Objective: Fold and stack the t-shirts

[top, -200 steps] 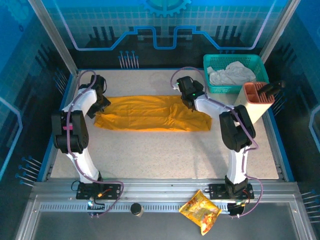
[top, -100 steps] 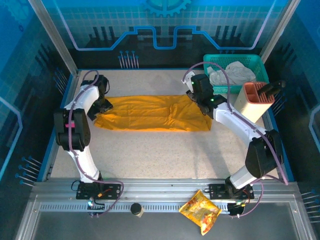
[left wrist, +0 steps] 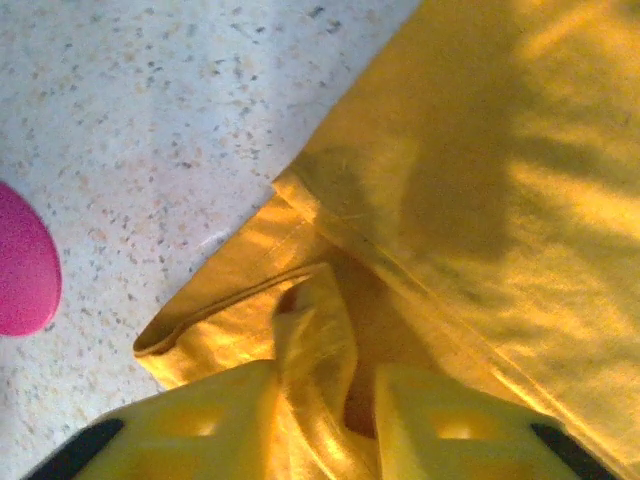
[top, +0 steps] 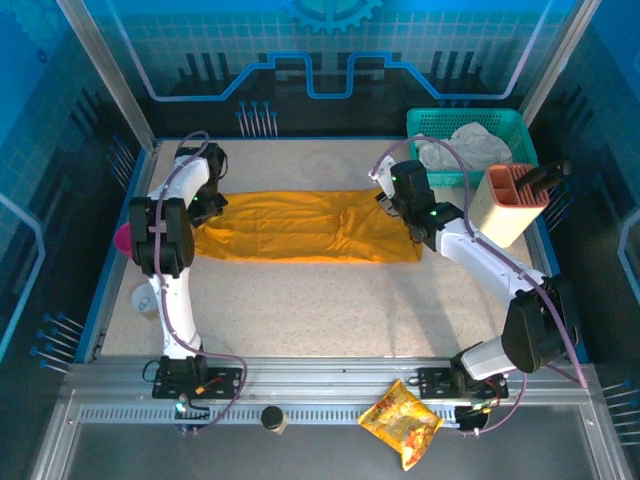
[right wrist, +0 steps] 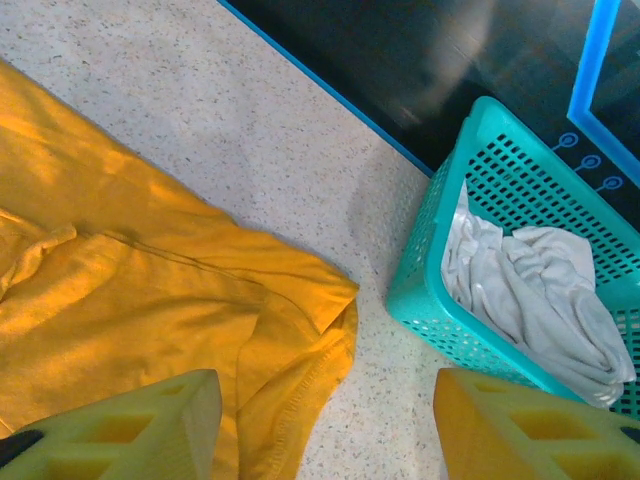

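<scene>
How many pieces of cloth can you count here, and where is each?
2. An orange t-shirt lies folded in a long strip across the table; a white cloth sits bunched in the teal basket at the far right corner. More may hide beneath it.

t-shirt [left wrist: 480, 200] runs off right edge; pink object [left wrist: 22, 262] cut by left edge.

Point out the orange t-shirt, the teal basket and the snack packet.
orange t-shirt [top: 300, 225], top view, middle of the cloth
teal basket [right wrist: 440, 260], right wrist view, its near wall
snack packet [top: 401, 423], top view, its middle
</scene>
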Robot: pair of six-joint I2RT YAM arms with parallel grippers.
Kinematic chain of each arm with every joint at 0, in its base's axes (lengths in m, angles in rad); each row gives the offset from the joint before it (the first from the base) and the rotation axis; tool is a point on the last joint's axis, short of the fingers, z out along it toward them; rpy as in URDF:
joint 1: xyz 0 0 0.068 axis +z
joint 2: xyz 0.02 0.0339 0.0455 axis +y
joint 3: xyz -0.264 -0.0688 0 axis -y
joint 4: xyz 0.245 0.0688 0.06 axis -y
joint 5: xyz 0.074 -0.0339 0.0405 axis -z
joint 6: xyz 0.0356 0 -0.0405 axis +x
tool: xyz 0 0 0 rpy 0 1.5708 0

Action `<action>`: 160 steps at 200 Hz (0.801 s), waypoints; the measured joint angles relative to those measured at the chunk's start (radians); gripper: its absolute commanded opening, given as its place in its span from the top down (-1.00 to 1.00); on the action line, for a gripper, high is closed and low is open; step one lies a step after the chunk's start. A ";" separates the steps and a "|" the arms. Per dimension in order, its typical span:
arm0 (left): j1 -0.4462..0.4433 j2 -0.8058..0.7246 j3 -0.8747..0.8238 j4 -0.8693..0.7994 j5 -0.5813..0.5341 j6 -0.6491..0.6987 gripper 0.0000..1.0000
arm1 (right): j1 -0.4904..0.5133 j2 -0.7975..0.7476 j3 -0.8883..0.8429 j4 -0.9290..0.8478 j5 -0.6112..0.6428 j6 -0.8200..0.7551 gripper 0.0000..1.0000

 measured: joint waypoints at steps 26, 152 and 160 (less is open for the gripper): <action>-0.003 0.000 0.040 -0.053 -0.036 0.005 0.91 | -0.023 -0.017 -0.013 0.008 -0.018 0.008 -0.15; -0.042 -0.024 0.024 -0.160 -0.064 0.031 -0.16 | -0.076 -0.103 -0.030 0.019 -0.065 0.031 -0.16; -0.042 -0.024 0.014 -0.156 -0.056 0.031 -0.16 | -0.076 -0.103 -0.030 0.019 -0.067 0.031 -0.16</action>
